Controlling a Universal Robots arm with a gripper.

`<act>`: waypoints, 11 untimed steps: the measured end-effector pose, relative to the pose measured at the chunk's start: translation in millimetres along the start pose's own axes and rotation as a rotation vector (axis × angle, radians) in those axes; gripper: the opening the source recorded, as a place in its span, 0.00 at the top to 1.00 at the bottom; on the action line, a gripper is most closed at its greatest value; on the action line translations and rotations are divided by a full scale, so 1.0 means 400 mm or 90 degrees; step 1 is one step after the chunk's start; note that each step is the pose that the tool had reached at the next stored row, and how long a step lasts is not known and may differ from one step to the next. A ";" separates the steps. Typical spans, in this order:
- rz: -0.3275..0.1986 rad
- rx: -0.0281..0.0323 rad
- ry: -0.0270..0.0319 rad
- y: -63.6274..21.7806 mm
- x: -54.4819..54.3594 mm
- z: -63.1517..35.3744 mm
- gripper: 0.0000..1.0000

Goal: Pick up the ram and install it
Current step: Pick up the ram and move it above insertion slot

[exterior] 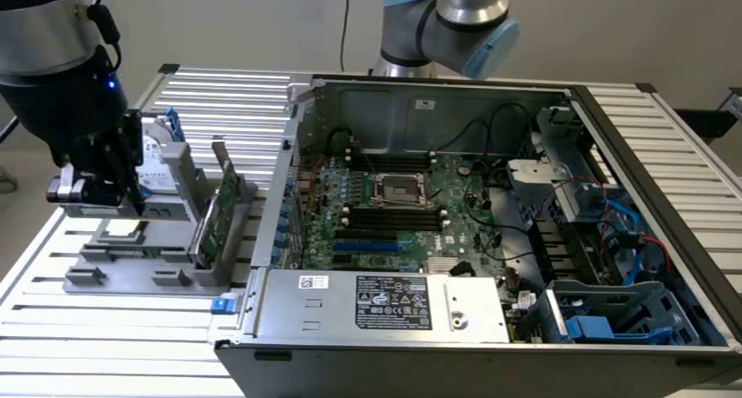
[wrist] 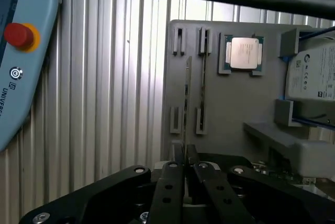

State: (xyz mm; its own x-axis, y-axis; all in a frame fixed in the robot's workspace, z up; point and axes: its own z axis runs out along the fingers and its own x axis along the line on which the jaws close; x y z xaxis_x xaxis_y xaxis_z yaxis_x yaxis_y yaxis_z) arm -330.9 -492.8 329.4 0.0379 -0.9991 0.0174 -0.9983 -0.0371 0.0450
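Grips the ram (wrist: 187,98) edge-on in the end effector (wrist: 184,153), fingers drawn narrow around the thin strip, above the gray holder (wrist: 235,114). Just beside the ram, a circuit card (wrist: 203,77) seated edge-on in its pair of slots on the same holder. Farther along the holder, a square processor chip (wrist: 243,54) lying flat in a recess, then a silver hard drive (wrist: 314,72) with blue handles.

In the exterior view, end effector (exterior: 116,205) at nine o'clock from the open computer case (exterior: 429,102), low over the holder (exterior: 128,278) and beside the hard drive (exterior: 162,168). Between end effector and case, at three o'clock from the fingers, the circuit card (exterior: 224,208), green and upright, and beyond it the case's near wall with blue tabs. Inside the case: motherboard (exterior: 400,233) with black slots (exterior: 394,215) below a central socket, silver power supply (exterior: 383,302) at six o'clock, blue cables and a blue cage toward four o'clock.

Underneath all of it, a bench (exterior: 684,129) of ribbed aluminium slats. Off to the side of the holder, over the slats, a teach pendant (wrist: 21,77) with a red stop button (wrist: 18,34). At twelve o'clock beyond the case, an arm joint (exterior: 458,24) with a light-blue cap against a pale wall.
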 end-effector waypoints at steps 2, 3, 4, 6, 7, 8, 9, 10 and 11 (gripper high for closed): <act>0.000 0.0000 0.0000 -0.020 0.000 -0.024 0.86; 0.000 0.0001 -0.0001 -0.030 0.000 -0.035 0.86; 0.000 0.0001 0.0000 -0.040 0.000 -0.048 0.86; 0.000 0.0001 -0.0001 -0.059 -0.001 -0.071 0.86; 0.000 0.0000 0.0000 -0.068 -0.001 -0.083 0.86; 0.000 0.0001 0.0000 -0.077 -0.002 -0.095 0.86; 0.000 0.0001 0.0000 -0.086 -0.002 -0.106 0.86; 0.000 0.0000 0.0000 -0.095 -0.003 -0.118 0.86; 0.000 0.0001 0.0000 -0.104 -0.003 -0.130 0.86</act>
State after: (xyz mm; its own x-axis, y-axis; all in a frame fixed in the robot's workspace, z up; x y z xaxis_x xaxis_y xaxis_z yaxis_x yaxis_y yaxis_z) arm -287.1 -489.0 379.4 0.0379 -0.9991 0.0173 -0.9983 -0.0371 0.0449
